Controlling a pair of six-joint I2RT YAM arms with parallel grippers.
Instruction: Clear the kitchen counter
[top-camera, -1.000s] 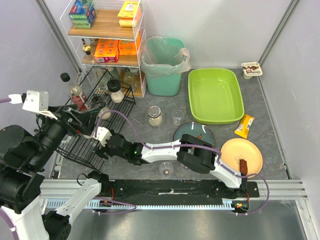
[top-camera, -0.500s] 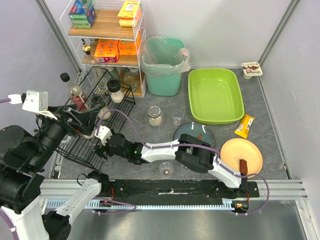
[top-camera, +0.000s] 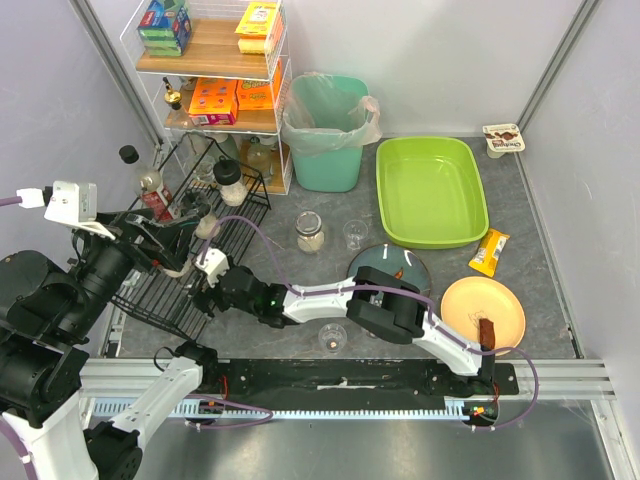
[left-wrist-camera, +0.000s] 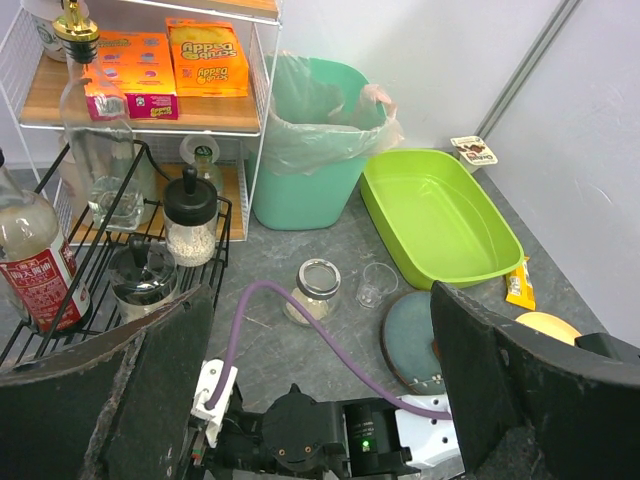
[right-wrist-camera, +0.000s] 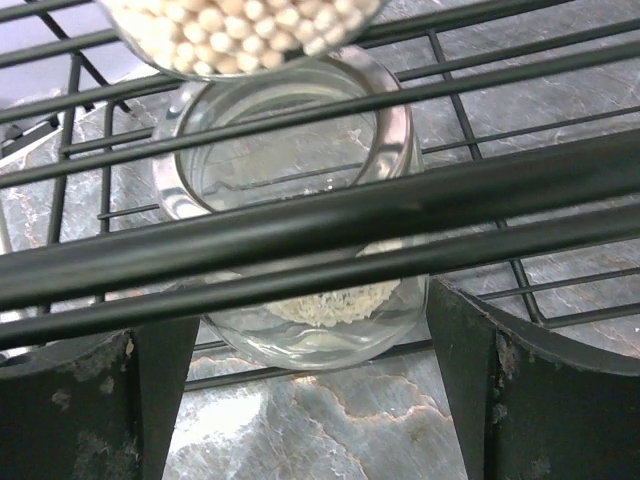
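Note:
The dark mottled kitchen counter (top-camera: 530, 285) carries a glass jar of grains (top-camera: 310, 232), a clear cup (top-camera: 355, 234), a blue-grey plate (top-camera: 390, 268), an orange plate (top-camera: 484, 310), a yellow snack packet (top-camera: 489, 252) and a small glass (top-camera: 333, 338). My right gripper (top-camera: 195, 272) reaches into the black wire rack (top-camera: 175, 285). It stands open around a glass jar of pale grains (right-wrist-camera: 300, 230), which rests on the rack; its fingers (right-wrist-camera: 90, 400) stay apart from the glass. My left gripper (left-wrist-camera: 320, 400) hangs open and empty above the right wrist.
A lime-green tub (top-camera: 430, 190) and a lined teal bin (top-camera: 325, 130) stand at the back. A white wire shelf (top-camera: 215, 70) holds boxes. Bottles and a black-lidded jar (left-wrist-camera: 190, 215) fill the rack. A pudding cup (top-camera: 503, 138) sits at the far right corner.
My right gripper's jaws have spread wider around the jar in the rack, and its wrist has shifted slightly up and right. The left arm has not moved.

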